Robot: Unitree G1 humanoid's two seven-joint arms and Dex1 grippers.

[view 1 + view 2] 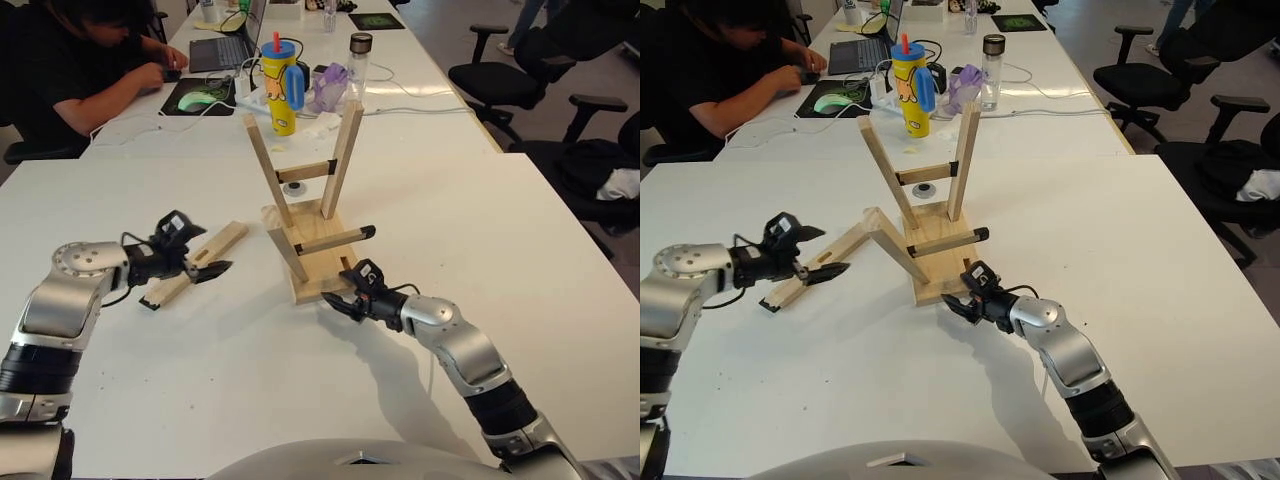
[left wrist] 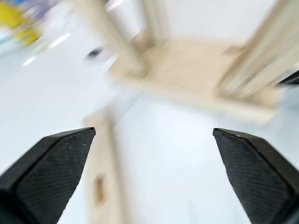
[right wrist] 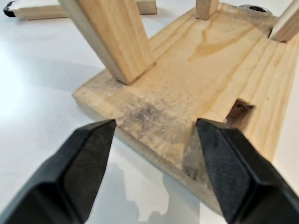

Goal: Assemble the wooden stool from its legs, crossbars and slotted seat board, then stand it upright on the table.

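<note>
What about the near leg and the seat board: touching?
Touching: right wrist view shows the leg seated on the seat board, no gap.

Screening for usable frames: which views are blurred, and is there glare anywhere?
Left wrist view: the pale wooden stool beyond the open left claw is smeared by blur. Right wrist view: the slotted wooden seat board shows clear grain at the right claw. Eye views: even light, no strong glare on the white table.
</note>
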